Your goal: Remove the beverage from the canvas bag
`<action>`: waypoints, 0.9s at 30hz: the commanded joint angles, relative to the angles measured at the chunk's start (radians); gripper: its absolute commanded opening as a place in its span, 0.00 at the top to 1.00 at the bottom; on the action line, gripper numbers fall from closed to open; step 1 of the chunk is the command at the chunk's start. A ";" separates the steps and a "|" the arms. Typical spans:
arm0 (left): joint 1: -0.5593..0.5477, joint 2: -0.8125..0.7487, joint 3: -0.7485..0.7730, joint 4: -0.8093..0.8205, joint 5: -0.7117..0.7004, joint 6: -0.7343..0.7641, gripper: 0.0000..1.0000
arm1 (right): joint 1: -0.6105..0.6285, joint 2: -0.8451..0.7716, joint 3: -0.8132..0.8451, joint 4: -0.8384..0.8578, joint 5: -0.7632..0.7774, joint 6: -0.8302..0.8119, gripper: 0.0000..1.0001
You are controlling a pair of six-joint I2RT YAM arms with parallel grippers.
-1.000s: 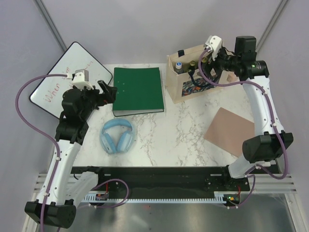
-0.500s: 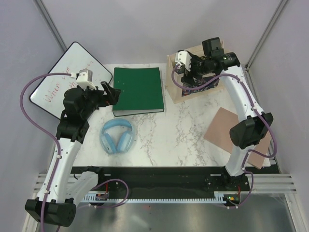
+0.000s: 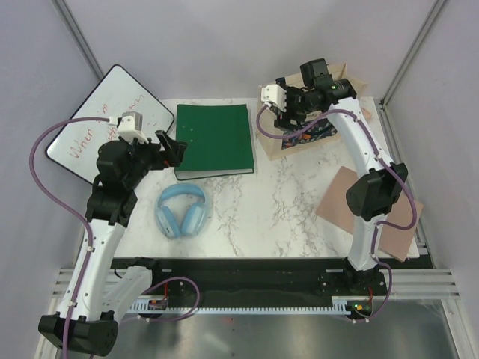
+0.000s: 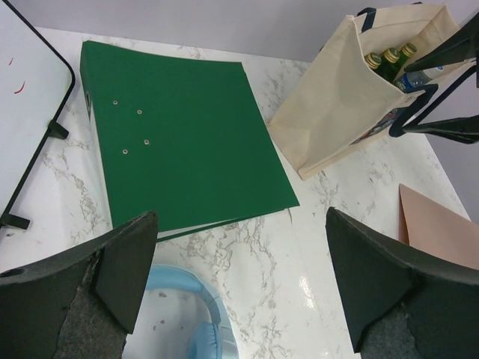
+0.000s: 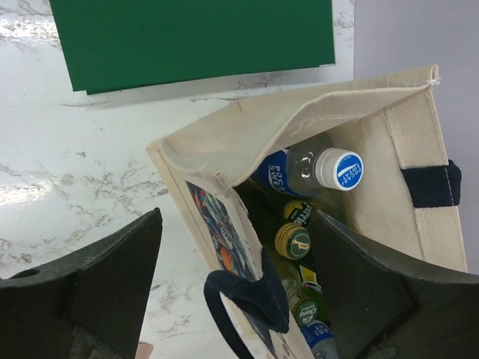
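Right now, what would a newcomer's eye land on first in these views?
The right gripper hovers open over the mouth of the canvas bag at the far right. A blue-capped clear bottle and several green bottles sit inside the bag. Left of the bag lies a big green binder, with blue headphones nearer the arms.

One canvas bag (image 4: 329,120); four bottles countable inside it: three green gold-capped bottles (image 4: 391,56), one clear white-capped bottle (image 5: 338,169); any more deeper in the bag, can't tell; one green binder (image 3: 214,138); one pair of blue headphones (image 3: 182,211); one whiteboard (image 3: 97,112); tan sheets (image 3: 352,196) on the desk (image 3: 284,194): two it seems, overlapping.
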 commanded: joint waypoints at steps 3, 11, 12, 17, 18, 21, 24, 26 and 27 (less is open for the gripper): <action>0.001 0.000 0.021 -0.018 0.017 -0.022 0.00 | 0.002 0.049 0.065 0.013 -0.026 -0.064 0.19; 0.001 0.007 0.021 -0.022 0.029 -0.034 0.00 | 0.008 0.076 0.060 -0.019 -0.041 -0.099 0.34; 0.002 0.008 0.022 -0.022 0.029 -0.036 0.00 | 0.008 0.073 0.054 -0.022 -0.043 -0.101 0.37; 0.001 0.017 0.025 -0.024 0.040 -0.036 0.00 | 0.008 0.062 0.042 -0.028 -0.044 -0.125 0.48; 0.001 0.019 0.025 -0.024 0.043 -0.037 0.00 | 0.008 0.058 0.042 -0.028 -0.046 -0.128 0.51; 0.001 0.019 0.019 -0.025 0.052 -0.043 0.00 | 0.008 0.053 0.039 -0.028 -0.050 -0.131 0.58; 0.001 0.017 0.012 -0.027 0.063 -0.049 0.00 | 0.010 0.044 0.033 -0.036 -0.052 -0.144 0.68; 0.001 0.016 0.009 -0.028 0.068 -0.051 0.00 | 0.011 0.038 0.022 -0.039 -0.050 -0.151 0.90; 0.001 0.016 0.007 -0.027 0.069 -0.054 0.00 | 0.010 0.027 0.014 -0.039 -0.049 -0.166 0.95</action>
